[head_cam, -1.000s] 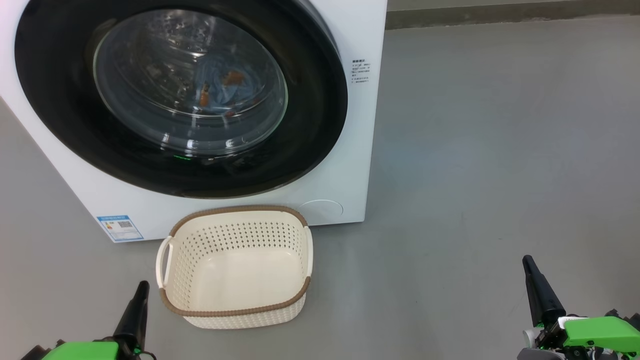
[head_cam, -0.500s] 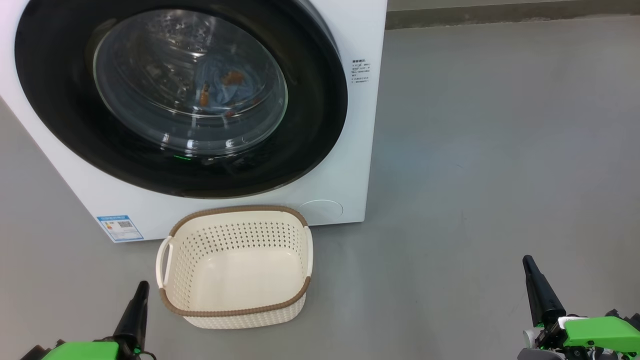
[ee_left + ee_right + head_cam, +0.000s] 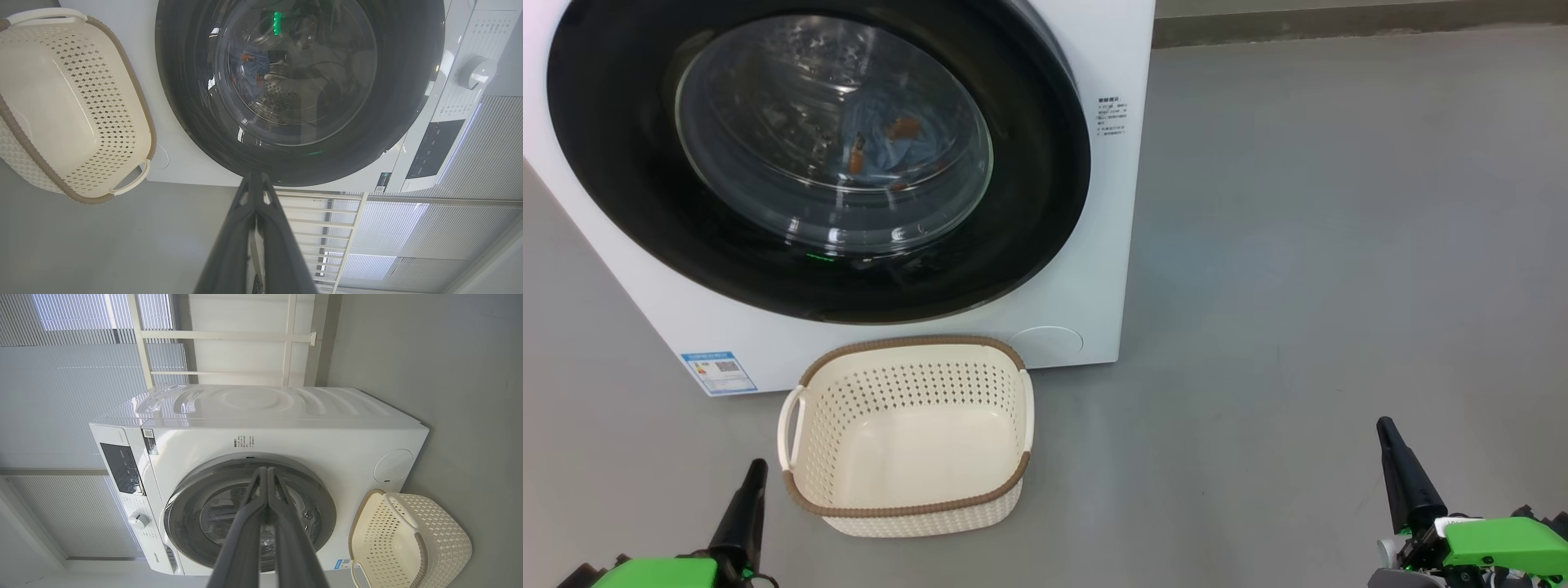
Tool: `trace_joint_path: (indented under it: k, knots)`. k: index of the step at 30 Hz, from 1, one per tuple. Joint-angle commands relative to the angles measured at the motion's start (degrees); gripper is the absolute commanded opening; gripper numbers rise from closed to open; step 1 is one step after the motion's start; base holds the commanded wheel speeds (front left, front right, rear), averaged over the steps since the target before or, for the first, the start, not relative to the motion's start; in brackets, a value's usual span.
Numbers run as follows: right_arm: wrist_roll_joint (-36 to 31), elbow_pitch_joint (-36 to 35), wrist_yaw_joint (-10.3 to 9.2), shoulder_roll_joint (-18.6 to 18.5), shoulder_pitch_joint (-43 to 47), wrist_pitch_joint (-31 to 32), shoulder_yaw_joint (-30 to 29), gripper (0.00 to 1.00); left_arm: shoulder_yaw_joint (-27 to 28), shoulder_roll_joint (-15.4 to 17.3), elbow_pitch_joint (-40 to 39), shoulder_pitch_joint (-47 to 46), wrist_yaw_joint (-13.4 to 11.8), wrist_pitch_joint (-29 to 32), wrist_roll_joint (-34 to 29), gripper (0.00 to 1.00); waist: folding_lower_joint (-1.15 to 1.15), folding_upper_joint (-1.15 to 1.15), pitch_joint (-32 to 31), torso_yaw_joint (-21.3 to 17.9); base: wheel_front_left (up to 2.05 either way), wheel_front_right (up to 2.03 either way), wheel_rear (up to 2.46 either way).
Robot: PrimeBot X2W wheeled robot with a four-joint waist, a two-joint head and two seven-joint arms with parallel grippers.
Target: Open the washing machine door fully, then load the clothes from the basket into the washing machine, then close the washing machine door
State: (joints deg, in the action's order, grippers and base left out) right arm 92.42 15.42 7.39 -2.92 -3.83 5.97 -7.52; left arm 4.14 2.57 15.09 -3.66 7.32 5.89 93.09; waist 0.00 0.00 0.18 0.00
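Note:
The white washing machine [image 3: 1094,245] [image 3: 327,428] stands with its round black door [image 3: 1029,204] [image 3: 392,102] [image 3: 184,506] shut flat against the front. Through the glass window I see the light blue clothes [image 3: 882,151] [image 3: 249,67] with orange-brown figures lying in the drum. In front of the machine the cream basket [image 3: 907,510] [image 3: 24,122] [image 3: 445,539] sits on the floor with nothing in it. My left gripper [image 3: 756,467] [image 3: 255,175] is shut, low at the basket's left. Far to the right my right gripper [image 3: 1383,425] [image 3: 267,470] is shut over bare floor.
Grey floor [image 3: 1298,245] spreads wide to the right of the machine. A dark skirting line [image 3: 1339,28] runs along the back wall. White blinds [image 3: 61,375] and a white frame [image 3: 286,335] stand behind the machine.

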Motion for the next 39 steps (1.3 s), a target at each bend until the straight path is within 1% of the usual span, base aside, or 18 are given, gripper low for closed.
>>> trace_joint_path:
  k: [1,39]
  knots:
    - [-0.10,-1.41,0.10,-0.14,-2.34,0.36,1.19,0.00,1.95,0.65,-1.06,-2.49,0.17,0.25,-0.57,0.00,0.00,0.00,0.00,0.00,0.00,0.00,0.00]
    - [-0.20,-1.40,0.10,-0.06,-2.35,0.45,1.08,0.00,2.16,0.51,-1.06,-2.51,0.17,0.42,-0.75,0.00,0.00,0.00,0.00,0.00,0.00,0.00,0.00]
